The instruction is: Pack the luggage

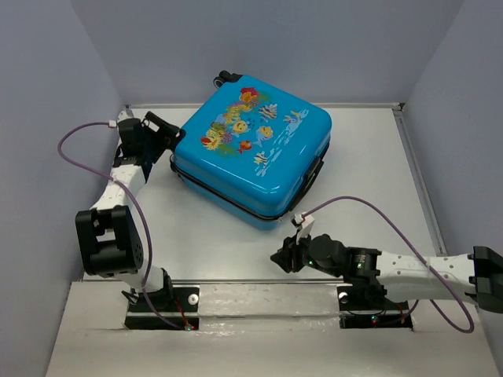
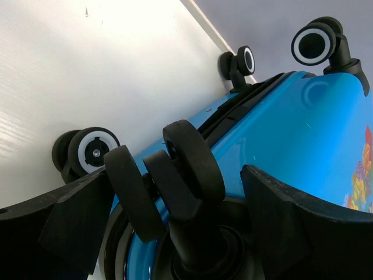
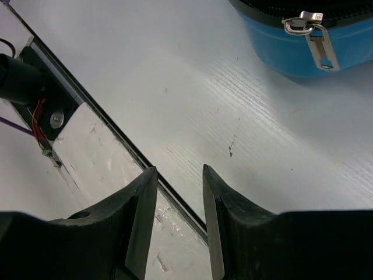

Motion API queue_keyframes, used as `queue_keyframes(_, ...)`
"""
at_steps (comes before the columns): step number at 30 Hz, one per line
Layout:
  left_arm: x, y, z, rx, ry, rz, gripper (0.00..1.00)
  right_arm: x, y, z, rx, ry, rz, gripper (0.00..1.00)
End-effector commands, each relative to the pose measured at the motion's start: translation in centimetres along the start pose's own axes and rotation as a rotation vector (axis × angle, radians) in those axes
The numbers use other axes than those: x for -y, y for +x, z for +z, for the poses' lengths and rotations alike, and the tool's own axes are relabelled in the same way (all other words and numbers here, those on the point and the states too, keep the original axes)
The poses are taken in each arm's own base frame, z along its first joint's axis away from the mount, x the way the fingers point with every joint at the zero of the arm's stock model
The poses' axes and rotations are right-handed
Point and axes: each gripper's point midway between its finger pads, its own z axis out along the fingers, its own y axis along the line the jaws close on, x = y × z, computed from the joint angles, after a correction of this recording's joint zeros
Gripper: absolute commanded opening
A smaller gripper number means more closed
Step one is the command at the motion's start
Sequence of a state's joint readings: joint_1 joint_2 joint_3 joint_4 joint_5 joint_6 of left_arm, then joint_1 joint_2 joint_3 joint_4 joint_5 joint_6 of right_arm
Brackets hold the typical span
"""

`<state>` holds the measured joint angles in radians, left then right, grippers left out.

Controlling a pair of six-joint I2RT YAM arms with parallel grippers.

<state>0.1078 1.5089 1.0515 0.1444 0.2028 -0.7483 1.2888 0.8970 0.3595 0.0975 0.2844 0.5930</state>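
Observation:
The luggage (image 1: 251, 149) is a bright blue hard-shell suitcase. It lies shut and flat at the back middle of the table, fish print up. My left gripper (image 1: 169, 135) is open at its left corner. In the left wrist view the fingers straddle a black caster wheel (image 2: 186, 169) without closing on it, and the blue shell (image 2: 303, 134) fills the right side. My right gripper (image 1: 281, 259) is open and empty, low over the table in front of the suitcase. The right wrist view shows the suitcase's near corner (image 3: 280, 49) with its metal zip pull (image 3: 317, 44).
The white table (image 1: 196, 236) is walled at the left, back and right. A metal strip (image 1: 259, 302) with both arm bases runs along the near edge, and it also shows under the right fingers (image 3: 93, 151). Purple cables loop off each arm.

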Motion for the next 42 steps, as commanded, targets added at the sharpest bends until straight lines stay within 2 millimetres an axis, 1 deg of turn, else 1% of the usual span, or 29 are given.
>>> queue_keyframes(1,4.7,-3.2,-0.5,0.073,0.152,-0.017,0.98,-0.4,-0.6,0.1,0.024,-0.016,0.016,0.42)
queue_keyframes(4,4.8,-3.0,-0.1,0.069,0.162,-0.04,0.96,-0.4,-0.9,0.1,0.034,-0.012,0.018,0.43)
queue_keyframes(7,4.6,-2.8,0.1,0.076,0.177,-0.07,0.88,0.2,-1.2,0.2,0.047,0.025,0.034,0.44)
queue_keyframes(8,4.9,-3.1,0.1,0.087,0.189,-0.073,0.84,0.9,-0.7,0.1,0.029,0.059,0.034,0.51)
queue_keyframes(9,4.8,-3.0,0.1,0.09,0.19,-0.077,0.82,1.3,-1.2,0.2,0.04,0.101,0.042,0.55)
queue_keyframes(10,4.9,-3.0,0.1,0.09,0.194,-0.087,0.8,1.6,-1.2,0.3,0.033,0.13,0.045,0.58)
queue_keyframes(11,5.0,-3.1,0.1,0.096,0.2,-0.09,0.74,2.8,-0.8,0.2,0.018,0.191,0.037,0.62)
queue_keyframes(12,5.1,-3.2,0.1,0.101,0.206,-0.094,0.71,2.7,-1.5,0.2,0.031,0.209,0.043,0.64)
queue_keyframes(13,5.0,-3.1,0.0,0.103,0.208,-0.103,0.67,3.2,-1.8,0.2,0.039,0.233,0.042,0.65)
queue_keyframes(14,5.3,-3.3,0.0,0.11,0.222,-0.102,0.54,3.6,-2.2,0.2,0.052,0.252,0.037,0.65)
queue_keyframes(15,5.4,-3.2,-0.1,0.11,0.229,-0.101,0.45,4.3,-3.2,0.3,0.072,0.272,0.046,0.65)
queue_keyframes(17,5.5,-3.3,-0.1,0.113,0.238,-0.096,0.24,5.2,-4.3,0.3,0.076,0.273,0.013,0.64)
queue_keyframes(18,5.5,-3.3,0.0,0.115,0.239,-0.093,0.09,6.0,-5.2,0.3,0.091,0.276,0.023,0.64)
queue_keyframes(19,5.5,-3.3,-0.1,0.113,0.244,-0.088,0.06,5.8,-6.7,0.3,0.147,0.246,-0.014,0.63)
queue_keyframes(20,5.5,-3.2,0.0,0.11,0.245,-0.088,0.06,5.3,-7.3,0.3,0.164,0.206,-0.037,0.62)
queue_keyframes(22,5.5,-3.2,0.0,0.113,0.245,-0.085,0.06,5.5,-8.6,0.1,0.21,0.193,-0.051,0.62)
queue_keyframes(23,5.3,-3.1,-0.1,0.117,0.242,-0.083,0.06,5.0,-9.7,0.2,0.248,0.155,-0.095,0.62)
queue_keyframes(25,5.0,-2.9,-0.1,0.114,0.236,-0.083,0.06,5.4,-10.5,0.5,0.256,0.149,-0.106,0.62)
queue_keyframes(26,5.1,-2.9,-0.2,0.114,0.244,-0.084,0.06,5.2,-10.8,1.1,0.237,0.124,-0.12,0.62)
queue_keyframes(28,4.9,-2.6,-0.2,0.108,0.243,-0.087,0.06,5.0,-11.0,1.6,0.233,0.113,-0.132,0.62)
queue_keyframes(29,5.0,-2.6,-0.2,0.109,0.244,-0.09,0.06,4.7,-11.5,1.8,0.242,0.093,-0.137,0.62)
queue_keyframes(31,5.1,-2.5,-0.4,0.107,0.251,-0.09,0.06,3.8,-11.2,2.5,0.207,0.046,-0.148,0.62)
queue_keyframes(32,5.1,-2.4,-0.4,0.105,0.252,-0.091,0.06,3.7,-11.2,2.8,0.205,0.045,-0.148,0.62)
queue_keyframes(33,5.2,-2.4,-0.5,0.103,0.257,-0.093,0.06,4.0,-11.7,2.9,0.217,0.055,-0.147,0.62)
queue_keyframes(34,5.3,-2.4,-0.5,0.104,0.261,-0.093,0.06,4.2,-11.4,3.3,0.204,0.062,-0.147,0.62)
queue_keyframes(37,5.6,-2.4,-0.7,0.102,0.27,-0.091,0.06,4.4,-11.7,3.8,0.205,0.066,-0.141,0.61)
queue_keyframes(40,5.7,-2.4,-1.0,0.101,0.274,-0.088,0.06,3.9,-11.9,4.1,0.213,0.043,-0.127,0.54)
queue_keyframes(41,5.6,-2.2,-0.9,0.098,0.273,-0.089,0.06,4.0,-11.9,4.3,0.218,0.045,-0.119,0.49)
queue_keyframes(42,5.5,-2.1,-0.9,0.097,0.271,-0.087,0.06,4.1,-11.8,4.4,0.218,0.049,-0.117,0.45)
